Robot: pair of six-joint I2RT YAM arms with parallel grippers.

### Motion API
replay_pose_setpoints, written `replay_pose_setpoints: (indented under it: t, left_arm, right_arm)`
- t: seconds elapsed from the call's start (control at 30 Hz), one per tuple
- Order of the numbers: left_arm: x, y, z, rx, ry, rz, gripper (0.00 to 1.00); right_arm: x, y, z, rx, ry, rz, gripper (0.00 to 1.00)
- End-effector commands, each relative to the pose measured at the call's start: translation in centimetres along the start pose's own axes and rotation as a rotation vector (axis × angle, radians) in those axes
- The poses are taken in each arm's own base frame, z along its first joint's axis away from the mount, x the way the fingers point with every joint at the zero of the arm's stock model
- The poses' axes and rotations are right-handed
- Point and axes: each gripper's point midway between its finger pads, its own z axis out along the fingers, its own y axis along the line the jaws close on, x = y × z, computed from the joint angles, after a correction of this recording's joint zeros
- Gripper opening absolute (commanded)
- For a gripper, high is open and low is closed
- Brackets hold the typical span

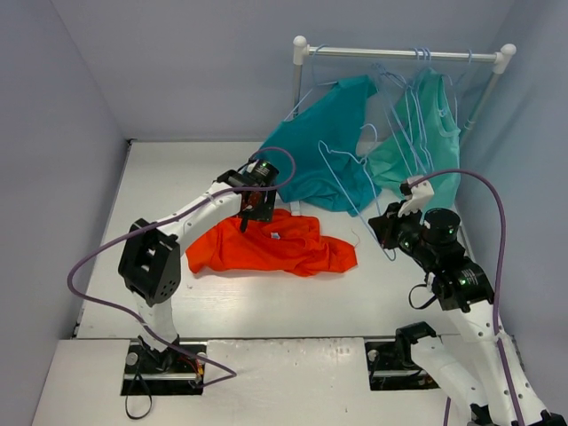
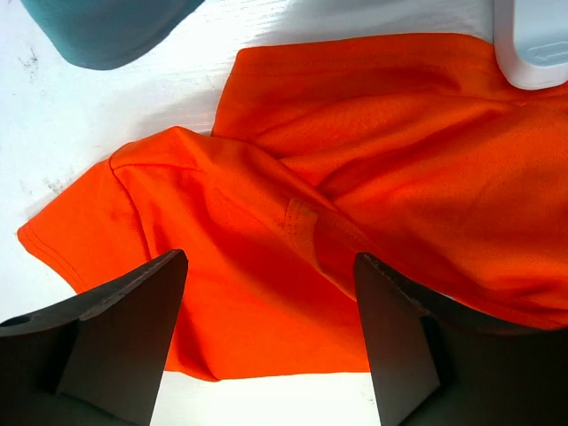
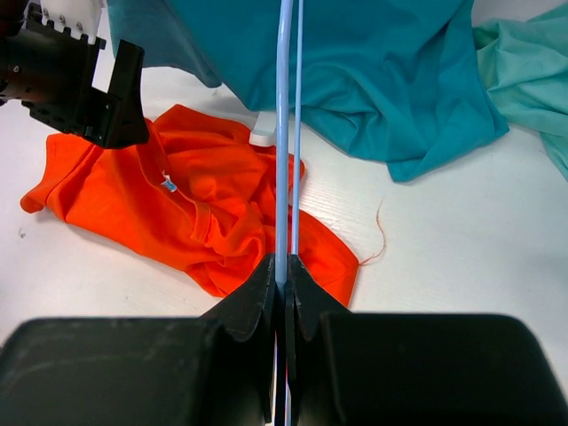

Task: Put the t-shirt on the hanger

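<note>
I read the left fingers [image 2: 115, 346] spread wide, holding nothing, above the orange t-shirt [image 2: 373, 177] — crumpled on the tabletop [image 2: 53, 133], open surface along its near edge. Right fingers [image 3: 253, 311] clamp the hanger [image 3: 284, 133] wire.

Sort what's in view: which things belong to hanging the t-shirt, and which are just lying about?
In the job:
orange t-shirt
pale blue hanger, clamped in the right tool
left tool, open above the t-shirt

Lying about:
teal-blue shirt
green-teal garment
clothes rail with spare hangers
</note>
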Motion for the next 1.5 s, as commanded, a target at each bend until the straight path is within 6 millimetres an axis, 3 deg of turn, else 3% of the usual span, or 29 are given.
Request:
replay_pose_setpoints:
  t: [0.0, 0.2, 0.3, 0.73, 1.03, 1.3, 1.47]
  left_arm:
    - [-1.6, -0.2, -1.6, 0.022, -0.054, -0.050, 0.71]
    - [-0.3, -0.2, -0.7, 0.011, -0.024, -0.027, 0.68]
    - [0.0, -0.6, 0.3, 0.007, -0.002, -0.035, 0.58]
    - [0.9, -0.2, 1.5, -0.031, 0.020, -0.035, 0.51]
    - [1.5, -0.1, 1.5, -0.026, 0.030, -0.026, 0.31]
    - [1.4, 0.6, 0.4, -0.017, 0.006, 0.009, 0.04]
    - [1.0, 2.3, -0.4, -0.011, -0.006, 0.050, 0.00]
  right_arm:
    - [-1.7, 0.5, 0.0, -0.016, -0.065, -0.012, 0.00]
    - [-1.7, 0.5, 0.1, -0.015, -0.063, -0.011, 0.00]
    - [-1.5, 0.6, 0.2, -0.022, -0.056, -0.009, 0.00]
    - [-1.2, 0.7, 0.1, -0.027, -0.054, -0.002, 0.00]
    - [-1.2, 0.9, 0.0, -0.031, -0.059, -0.001, 0.00]
    - [-1.2, 1.7, -0.2, -0.073, -0.058, -0.011, 0.00]
    - [-1.1, 3.1, -0.6, -0.144, -0.057, -0.031, 0.00]
